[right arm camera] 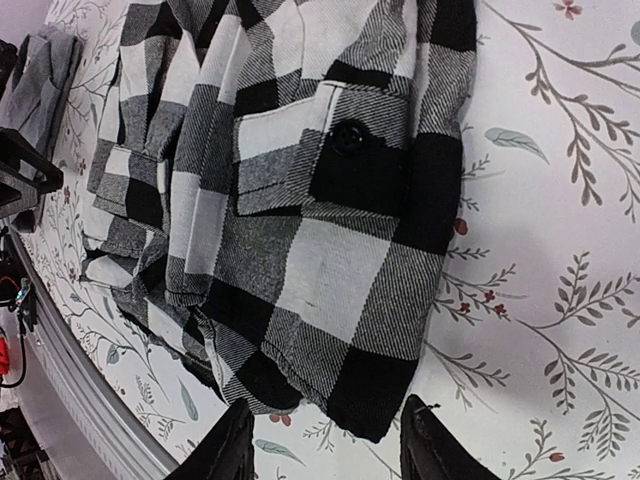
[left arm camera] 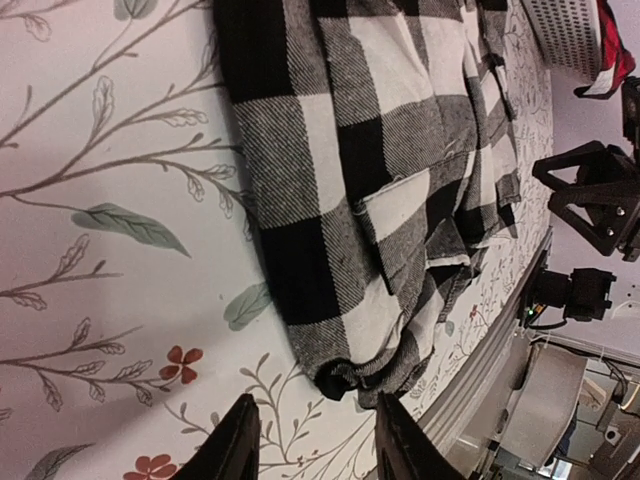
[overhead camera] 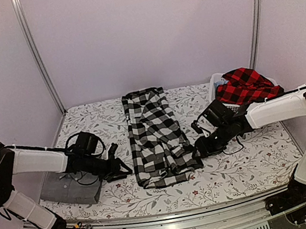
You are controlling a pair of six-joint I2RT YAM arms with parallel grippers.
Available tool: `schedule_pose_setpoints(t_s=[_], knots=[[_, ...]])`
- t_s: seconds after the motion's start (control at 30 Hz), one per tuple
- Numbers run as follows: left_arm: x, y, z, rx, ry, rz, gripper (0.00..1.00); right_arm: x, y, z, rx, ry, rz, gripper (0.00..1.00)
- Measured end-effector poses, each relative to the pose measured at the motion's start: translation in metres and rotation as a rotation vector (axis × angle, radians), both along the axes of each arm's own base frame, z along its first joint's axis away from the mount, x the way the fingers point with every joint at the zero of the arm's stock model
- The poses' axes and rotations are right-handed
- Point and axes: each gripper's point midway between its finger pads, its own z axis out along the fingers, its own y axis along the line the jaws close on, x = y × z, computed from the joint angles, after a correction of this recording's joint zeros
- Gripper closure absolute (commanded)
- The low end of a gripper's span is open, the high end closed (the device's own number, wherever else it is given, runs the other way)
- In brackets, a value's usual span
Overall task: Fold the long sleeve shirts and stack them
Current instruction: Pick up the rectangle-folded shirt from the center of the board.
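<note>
A black-and-white check shirt (overhead camera: 156,136) lies folded into a long strip down the middle of the floral table. Its near end fills both wrist views (left arm camera: 370,190) (right arm camera: 300,210). My left gripper (overhead camera: 121,169) sits just left of the shirt's near corner, open, with nothing between its fingers (left arm camera: 235,440). My right gripper (overhead camera: 199,149) is at the shirt's near right corner, open, its fingers (right arm camera: 430,445) hovering just off the hem with nothing between them. A folded grey shirt (overhead camera: 71,188) lies at the near left under the left arm. A red-and-black check shirt (overhead camera: 247,86) is heaped on the white basket.
The white plastic basket (overhead camera: 216,82) stands at the back right, and shows at the upper corner of the left wrist view (left arm camera: 570,35). The table's metal front rail (overhead camera: 178,223) runs along the near edge. Grey walls enclose the back and sides.
</note>
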Motion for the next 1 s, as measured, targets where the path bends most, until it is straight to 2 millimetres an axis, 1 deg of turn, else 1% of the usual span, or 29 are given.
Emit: schedule_pose_setpoints(t_s=[0.03,0.1,0.2,0.4,0.47,0.6,0.67,0.73,0.8,0.9,1.0], knots=[[-0.001,-0.001,-0.001,-0.003,0.003,-0.003,0.60,-0.001,0.002,0.000,0.012,0.002,0.005,0.52],[-0.005,-0.005,-0.001,-0.014,0.004,-0.021,0.60,-0.001,0.005,-0.002,0.029,0.009,0.013,0.55],[-0.008,-0.012,-0.003,-0.029,0.010,-0.045,0.60,-0.003,0.010,-0.008,0.049,0.031,0.026,0.59],[-0.023,-0.023,-0.019,-0.014,0.066,-0.097,0.61,-0.010,0.015,-0.022,0.066,0.083,0.033,0.68],[-0.025,-0.028,-0.021,-0.016,0.073,-0.110,0.61,-0.011,0.017,-0.023,0.070,0.090,0.036,0.71],[-0.025,-0.036,-0.021,-0.020,0.074,-0.123,0.64,-0.016,0.025,-0.022,0.084,0.094,0.046,0.73],[-0.025,-0.039,-0.021,-0.022,0.077,-0.127,0.70,-0.020,0.029,-0.023,0.086,0.098,0.053,0.72],[-0.025,-0.041,-0.023,-0.020,0.080,-0.127,0.78,-0.024,0.031,-0.024,0.080,0.104,0.053,0.67],[-0.026,-0.041,-0.023,-0.017,0.088,-0.120,0.83,-0.023,0.029,-0.026,0.066,0.101,0.041,0.61],[-0.026,-0.041,-0.023,-0.016,0.088,-0.118,0.90,-0.020,0.021,-0.025,0.046,0.095,0.007,0.53],[-0.026,-0.041,-0.023,-0.016,0.095,-0.111,0.94,-0.010,0.005,-0.014,0.041,0.061,-0.041,0.48]])
